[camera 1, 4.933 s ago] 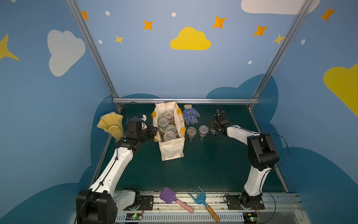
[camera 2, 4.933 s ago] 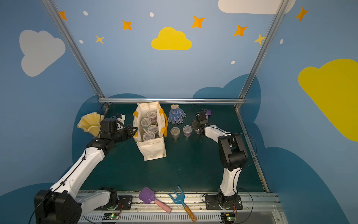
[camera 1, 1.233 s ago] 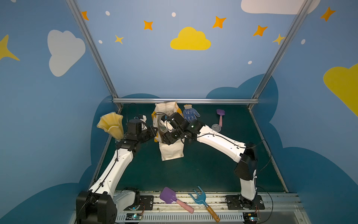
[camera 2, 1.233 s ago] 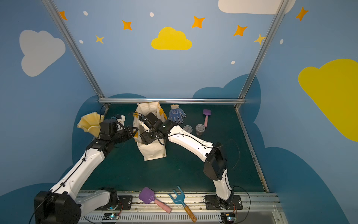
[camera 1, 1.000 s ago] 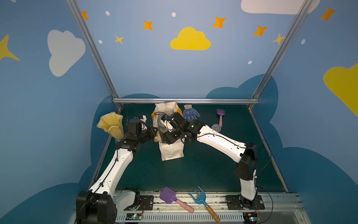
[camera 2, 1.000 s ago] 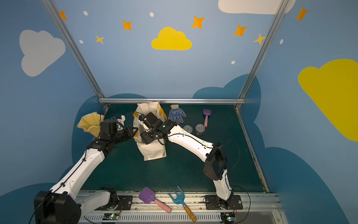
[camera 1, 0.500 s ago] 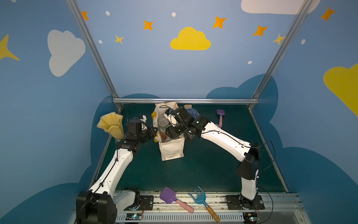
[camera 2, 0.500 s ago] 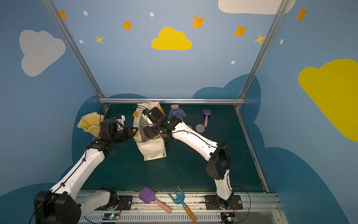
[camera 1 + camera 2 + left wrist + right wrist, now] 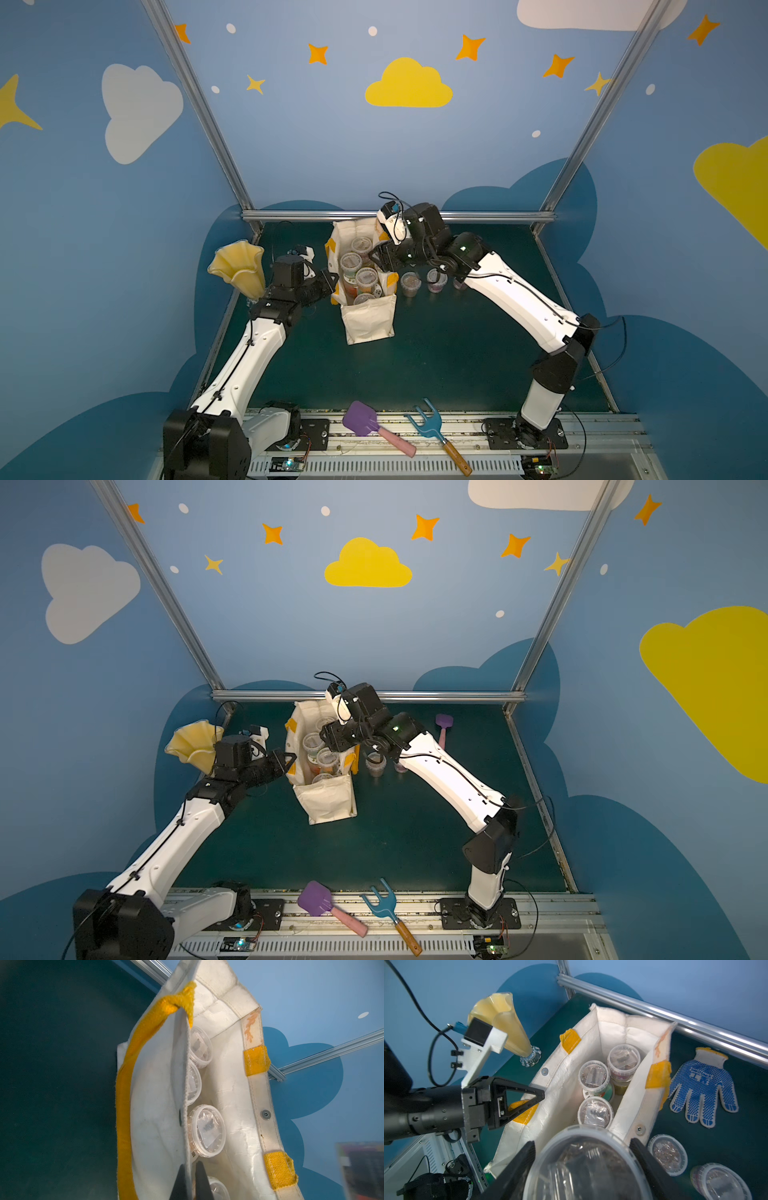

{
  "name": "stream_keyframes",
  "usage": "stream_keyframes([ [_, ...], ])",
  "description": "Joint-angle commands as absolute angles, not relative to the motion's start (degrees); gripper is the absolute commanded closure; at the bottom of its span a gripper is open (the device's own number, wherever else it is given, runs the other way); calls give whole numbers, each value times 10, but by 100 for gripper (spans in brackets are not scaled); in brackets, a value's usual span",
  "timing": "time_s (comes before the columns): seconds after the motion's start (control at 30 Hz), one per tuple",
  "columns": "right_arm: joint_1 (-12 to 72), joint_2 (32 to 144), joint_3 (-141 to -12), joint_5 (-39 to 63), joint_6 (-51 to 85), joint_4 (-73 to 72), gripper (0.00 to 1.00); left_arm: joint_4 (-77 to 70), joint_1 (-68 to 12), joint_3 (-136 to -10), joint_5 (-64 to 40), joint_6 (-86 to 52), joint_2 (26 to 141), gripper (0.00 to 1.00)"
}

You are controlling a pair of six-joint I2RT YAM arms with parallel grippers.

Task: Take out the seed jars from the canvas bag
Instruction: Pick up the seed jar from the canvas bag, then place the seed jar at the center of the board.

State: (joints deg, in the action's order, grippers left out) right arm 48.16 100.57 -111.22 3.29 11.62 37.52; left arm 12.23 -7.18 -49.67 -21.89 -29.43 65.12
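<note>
The canvas bag stands open at the middle back of the table. My left gripper is shut on its left rim, with the cloth pinched between the fingers. Several seed jars sit inside the bag. My right gripper hangs over the bag's right rim, shut on a clear lidded seed jar of brown seeds. Two more seed jars stand on the table just right of the bag, with a third partly hidden behind the right arm.
A yellow ruffled vase stands to the left of my left gripper. A blue dotted glove lies beside the bag's back end on the right. A purple scoop lies at the back right. Another purple scoop and a blue rake rest on the front rail.
My right gripper has come up out of the bag with a seed jar and shifted back and to the right. The left gripper has kept its hold on the rim.
</note>
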Motion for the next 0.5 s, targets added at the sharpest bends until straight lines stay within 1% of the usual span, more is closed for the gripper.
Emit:
stream_keyframes([
  [0.0,459,953,-1088,24,115,354,34,128,-74,-486,-229,-295,638,94],
  [0.17,418,886,-1015,-2,111,338,33,130,-74,-489,-230,-295,639,95],
  [0.47,298,792,-850,-29,114,301,33,132,-73,-488,-229,-293,641,94],
])
